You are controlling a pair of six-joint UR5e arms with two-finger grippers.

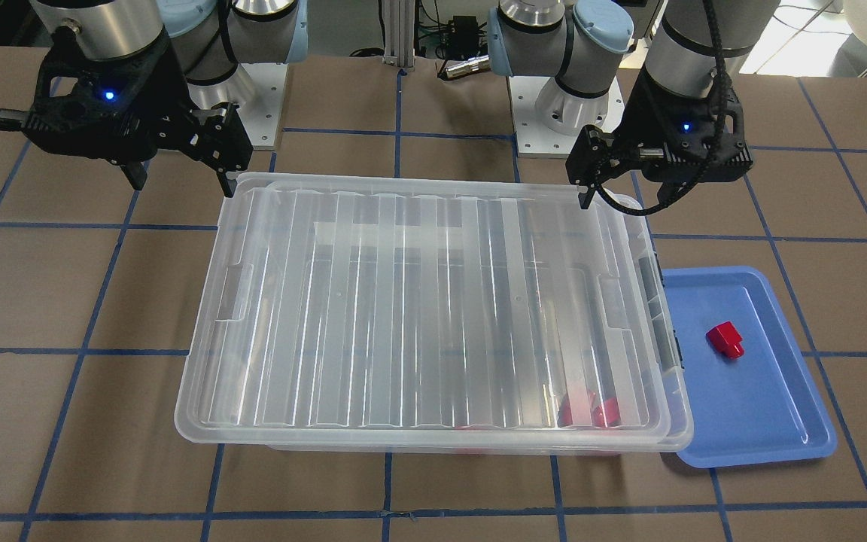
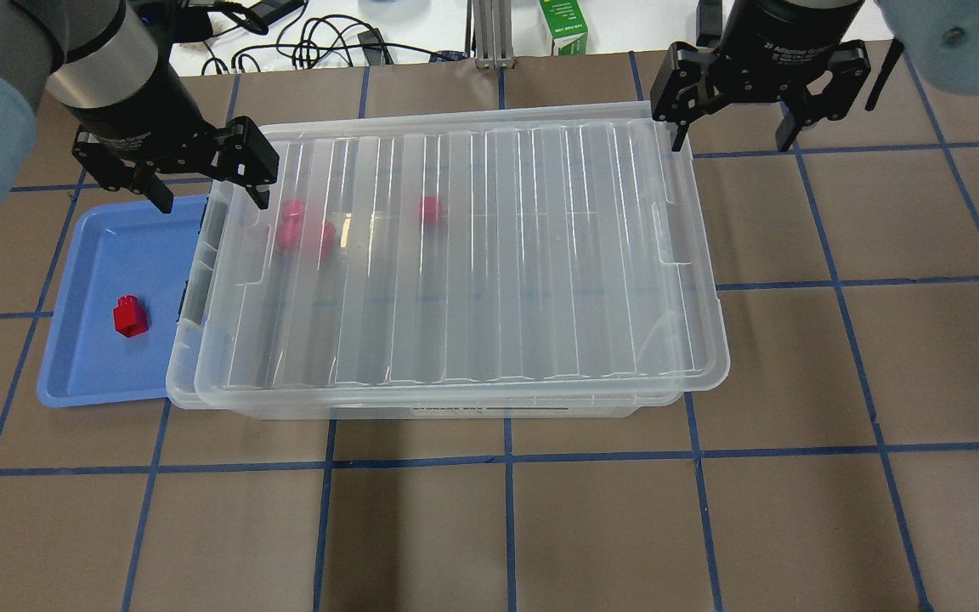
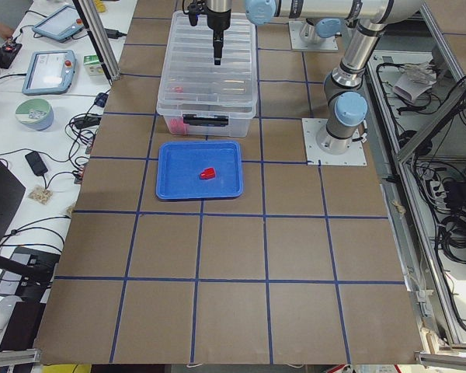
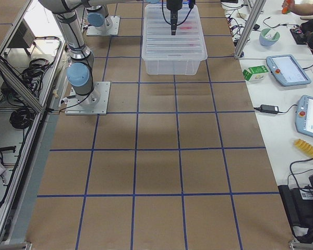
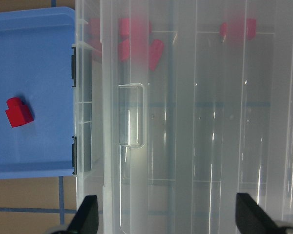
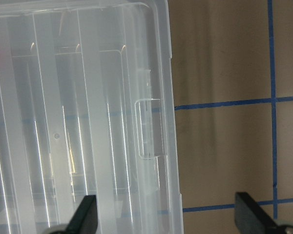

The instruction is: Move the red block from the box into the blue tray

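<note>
Red block (image 2: 128, 316) lies in blue tray (image 2: 90, 374), seven o'clock of the left fingers (image 2: 258, 170), long axis twelve-to-six; these are the nearer pair. They and the right fingers (image 2: 678, 127) stand wide open, holding nothing.

blue tray (image 2: 90, 365) 1 | box (image 2: 704, 323) 1 | red blocks (image 2: 129, 316) — 4+ (inside ones blurred)

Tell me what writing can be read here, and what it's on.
"Adaptive", with blurred words beside it: white print on the collar above the right gripper.
On the left gripper: similar white print, too blurred to read.
On the box, front label: too small to read.
On the green carton at the back: print unreadable.
</note>
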